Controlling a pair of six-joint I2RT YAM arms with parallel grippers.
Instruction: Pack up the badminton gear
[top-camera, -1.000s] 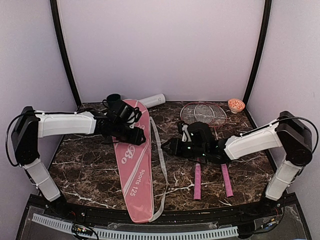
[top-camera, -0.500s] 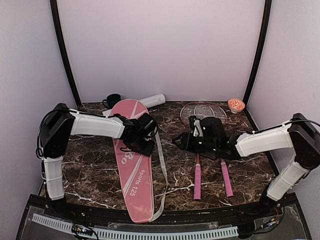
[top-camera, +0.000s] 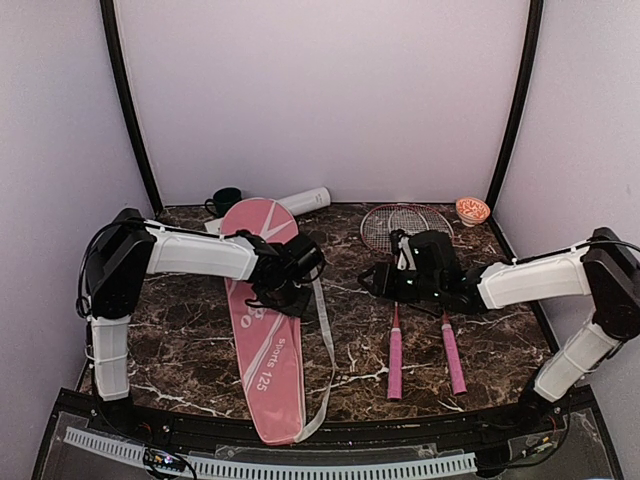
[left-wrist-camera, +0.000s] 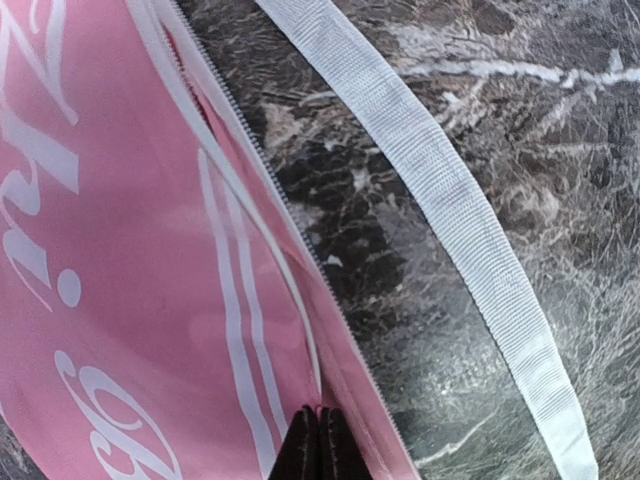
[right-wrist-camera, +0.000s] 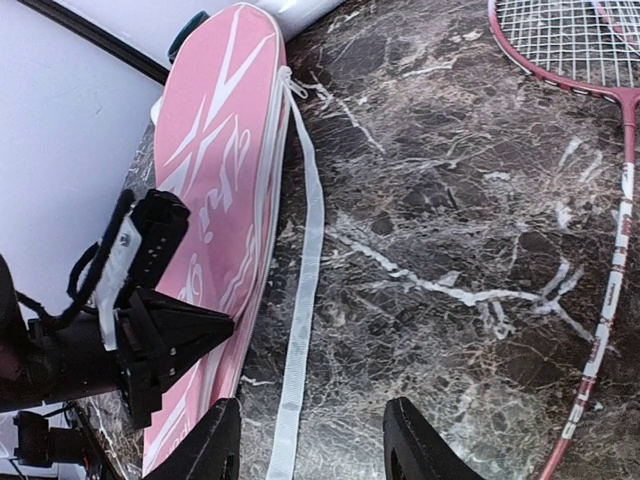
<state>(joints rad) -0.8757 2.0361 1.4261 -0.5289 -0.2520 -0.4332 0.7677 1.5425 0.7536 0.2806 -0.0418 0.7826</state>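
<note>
The pink racket-shaped bag (top-camera: 262, 360) lies lengthwise at centre left, and its white strap (top-camera: 325, 310) trails along its right side. My left gripper (top-camera: 287, 293) is shut on the bag's right edge. In the left wrist view its fingertips (left-wrist-camera: 320, 430) pinch a fold of pink fabric (left-wrist-camera: 120, 250) beside the zipper. Two red-framed rackets (top-camera: 405, 225) lie to the right with their pink handles (top-camera: 395, 365) pointing toward me. My right gripper (top-camera: 373, 281) hovers open over the bare table between strap and rackets, its fingers (right-wrist-camera: 215, 445) empty. A white tube (top-camera: 302, 200) lies at the back.
A dark green mug (top-camera: 226, 200) stands at the back left behind the bag. A small orange patterned bowl (top-camera: 472, 210) sits in the back right corner. The marble table (top-camera: 170, 340) is walled on three sides.
My left gripper swung from the bag's top over to its right edge and shut on the fabric. The bag's near end shifted slightly left. My right gripper drew back to the right.
</note>
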